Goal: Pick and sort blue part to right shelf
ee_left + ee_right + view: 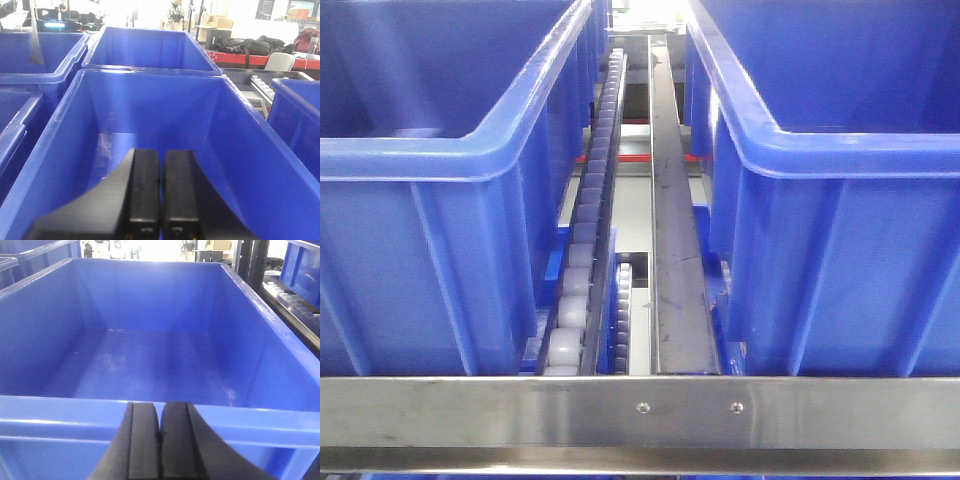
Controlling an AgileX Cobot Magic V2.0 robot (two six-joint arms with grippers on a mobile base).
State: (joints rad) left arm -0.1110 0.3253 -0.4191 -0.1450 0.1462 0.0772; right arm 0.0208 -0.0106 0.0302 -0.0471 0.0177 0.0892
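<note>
The blue part shows in none of the three views, so where it lies cannot be told. Neither gripper carries it: the left gripper (161, 200) has its two black fingers (144, 192) pressed side by side with only a thin seam between them and nothing in that seam, and the right gripper (160, 450) is clenched the same way, pads meeting, holding nothing.

Just ahead of and below the left gripper opens a large blue bin (150, 125), its floor bare; a second bin (150, 47) sits beyond it and others stand to the gripper's left. The right gripper hovers just short of the near rim of another blue bin (160, 415), whose inside stretches away in front of it.

From the front view, the right shelf (640, 410) shows its steel front bar, a lane of small white rollers (582, 250) and a grey metal rail (675, 250) running away between two blue bins (430, 250).
</note>
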